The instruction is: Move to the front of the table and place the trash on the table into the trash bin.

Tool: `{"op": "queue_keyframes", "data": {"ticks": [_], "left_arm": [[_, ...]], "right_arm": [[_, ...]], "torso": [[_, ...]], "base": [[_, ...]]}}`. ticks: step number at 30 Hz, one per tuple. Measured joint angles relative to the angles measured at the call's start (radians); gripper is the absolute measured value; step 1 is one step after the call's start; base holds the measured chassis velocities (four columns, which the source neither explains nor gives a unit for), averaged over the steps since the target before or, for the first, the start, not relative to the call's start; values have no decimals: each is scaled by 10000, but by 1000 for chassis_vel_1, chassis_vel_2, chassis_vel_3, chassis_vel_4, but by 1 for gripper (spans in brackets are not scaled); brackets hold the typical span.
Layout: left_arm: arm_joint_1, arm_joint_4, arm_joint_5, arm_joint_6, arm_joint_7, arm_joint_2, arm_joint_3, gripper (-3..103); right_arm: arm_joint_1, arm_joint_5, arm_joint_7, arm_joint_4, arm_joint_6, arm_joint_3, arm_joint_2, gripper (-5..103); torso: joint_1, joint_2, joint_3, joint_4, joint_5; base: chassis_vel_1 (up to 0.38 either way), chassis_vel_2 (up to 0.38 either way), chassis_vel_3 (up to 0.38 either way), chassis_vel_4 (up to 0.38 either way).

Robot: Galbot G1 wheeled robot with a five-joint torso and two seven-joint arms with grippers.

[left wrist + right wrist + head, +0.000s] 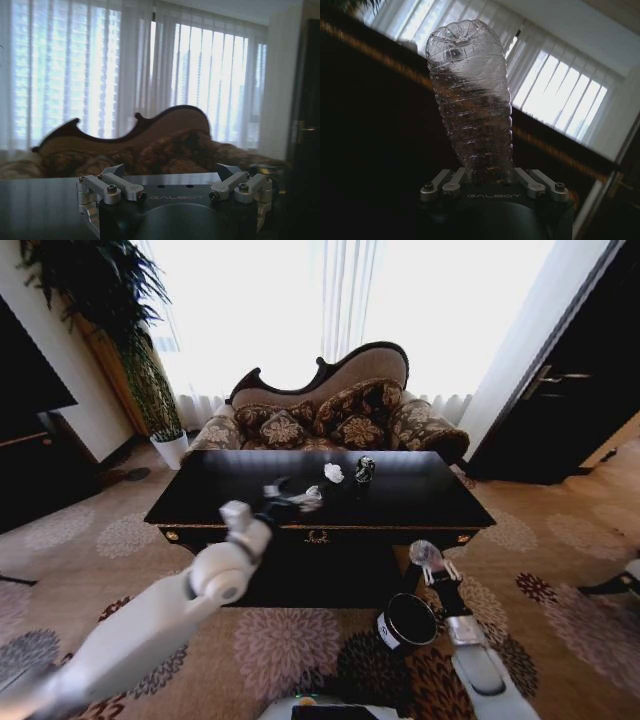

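Trash is being carried: a crushed clear plastic bottle (470, 100), ribbed and see-through, is pinched at its lower end by the fingers of the right gripper (485, 182) and held close above the trash bin (408, 621), likely so it can be dropped in. The left gripper (175, 200) is held out over the black counter (420, 495) with its fingers spread wide, likely for more trash. A white paper lump (334, 473) and a small dark shiny piece (365, 470) are seen on the counter, just beside each other.
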State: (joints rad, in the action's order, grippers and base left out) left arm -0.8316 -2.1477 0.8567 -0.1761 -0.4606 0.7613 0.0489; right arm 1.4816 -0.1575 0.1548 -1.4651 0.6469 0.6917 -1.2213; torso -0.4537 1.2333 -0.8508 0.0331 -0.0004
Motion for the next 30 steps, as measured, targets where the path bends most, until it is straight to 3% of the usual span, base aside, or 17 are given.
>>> {"op": "queue_keyframes", "data": {"ticks": [2, 4, 6, 8, 11, 20, 30], "left_arm": [[-235, 71, -93, 18, 18, -7, 332, 100], [-1069, 214, -209, 63, 98, 13, 1489, 100], [-1785, 501, -537, 273, 359, 6, 2613, 100], [-1970, 595, -650, 365, 450, 10, 2908, 100], [-2724, 1019, -820, 694, 829, 245, 4167, 100], [-3237, 1263, -762, 1157, 1401, 342, 4762, 100], [-3228, 952, -714, 1306, 1388, 248, 4480, 100]], "right_arm": [[-114, -161, 34, 397, 203, 40, -40, 25], [-456, -216, 100, 1457, 401, -100, -142, 25], [-774, 192, 125, 2382, 350, -485, -237, 25], [-844, 323, 142, 2617, 326, -608, -247, 25], [-1253, 744, 141, 3836, 318, -1281, -209, 25], [-2695, 2258, -87, 5873, -124, -2263, 160, 25], [-3984, 1945, -206, 7582, -27, -2594, -331, 25]], "torso": [[0, 0, 0, 3, -1], [-2, -1, -1, -3, -5], [-1, 0, 0, -6, 5], [-1, 0, 0, -10, 3], [0, 0, 0, -9, 1], [-2, -1, -2, -7, 0], [-2, -1, -1, -6, 4]], "base": [[0, 0, 0, 0], [0, 0, 0, 0], [0, 0, 0, 0], [0, 0, 0, 0], [0, 0, 0, 0], [0, 0, 0, 0], [0, 0, 0, 0]]}}
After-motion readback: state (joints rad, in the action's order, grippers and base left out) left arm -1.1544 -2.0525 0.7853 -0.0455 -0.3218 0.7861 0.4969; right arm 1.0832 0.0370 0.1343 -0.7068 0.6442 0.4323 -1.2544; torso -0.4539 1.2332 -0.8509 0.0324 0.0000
